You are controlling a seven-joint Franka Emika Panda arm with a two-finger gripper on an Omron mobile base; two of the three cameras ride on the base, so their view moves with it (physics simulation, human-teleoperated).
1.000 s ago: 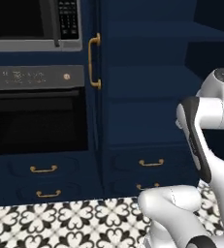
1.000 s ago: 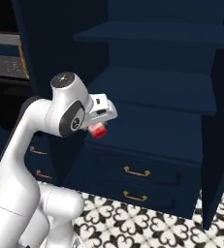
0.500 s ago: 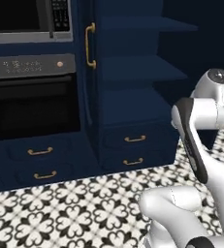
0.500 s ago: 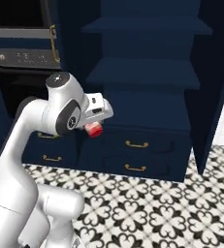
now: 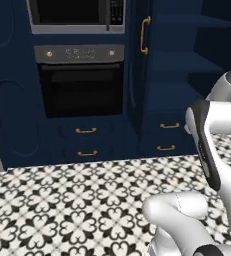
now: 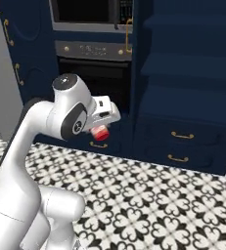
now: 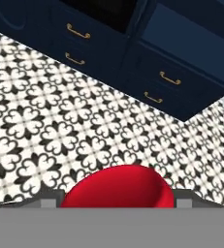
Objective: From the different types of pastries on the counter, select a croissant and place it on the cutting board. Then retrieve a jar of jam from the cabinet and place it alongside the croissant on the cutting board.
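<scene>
The cabinet fronts look matt dark blue, painted smooth. Drawer pulls gleam like polished brass. The oven has brushed metal trim and glossy black glass. The floor is smooth patterned tile. The jar shows a smooth red surface.

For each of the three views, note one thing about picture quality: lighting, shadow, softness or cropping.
Left base view: flat, even light, dark oven shows no glare. Right base view: soft rendering, the red-lidded jar is small and slightly blurred. Hand view: the jar's red lid is cropped at the bottom; floor tiles sharp.
</scene>
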